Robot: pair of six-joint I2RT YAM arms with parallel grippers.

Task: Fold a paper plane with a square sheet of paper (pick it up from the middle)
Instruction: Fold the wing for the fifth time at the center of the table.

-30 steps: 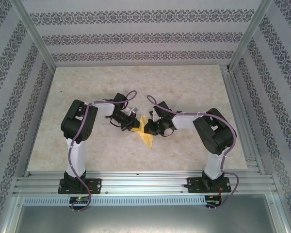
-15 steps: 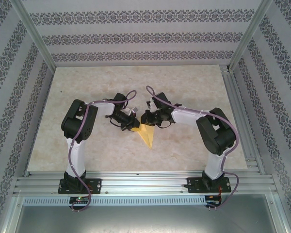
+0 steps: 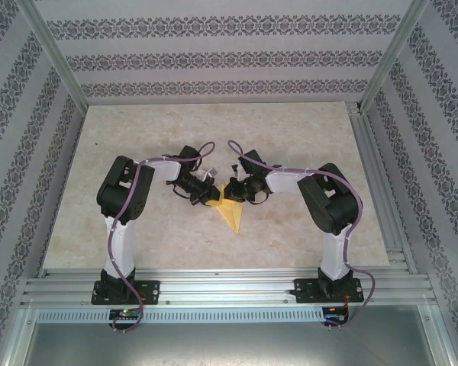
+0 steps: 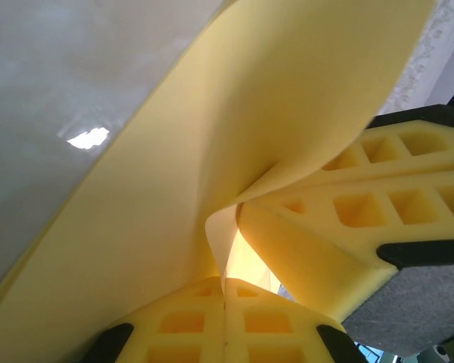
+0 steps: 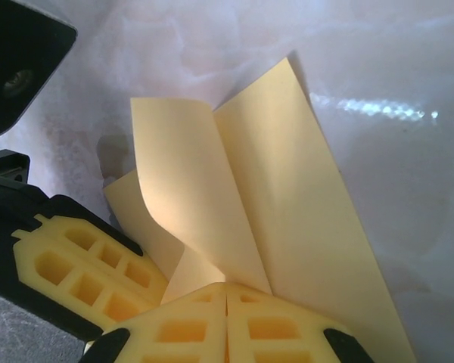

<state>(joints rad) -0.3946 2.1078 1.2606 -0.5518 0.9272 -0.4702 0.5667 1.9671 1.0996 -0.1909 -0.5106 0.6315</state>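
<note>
The pale-yellow sheet of paper lies at the table's middle, folded into a pointed, kite-like paper plane shape with its tip toward the near edge. My left gripper pinches its far-left end and my right gripper meets it from the right. In the left wrist view the gripper is shut on a curled flap of the paper, with the right gripper's fingers close on the right. In the right wrist view the gripper is shut on the paper where two flaps meet, and the left gripper's finger is at lower left.
The marble-patterned tabletop spreads out beyond the paper. Aluminium frame rails run along the right side and the near edge. Patterned walls enclose the back and sides.
My right gripper has moved slightly toward the back of the table, beside the left gripper, and its elbow has shifted left. The left arm has stayed still.
</note>
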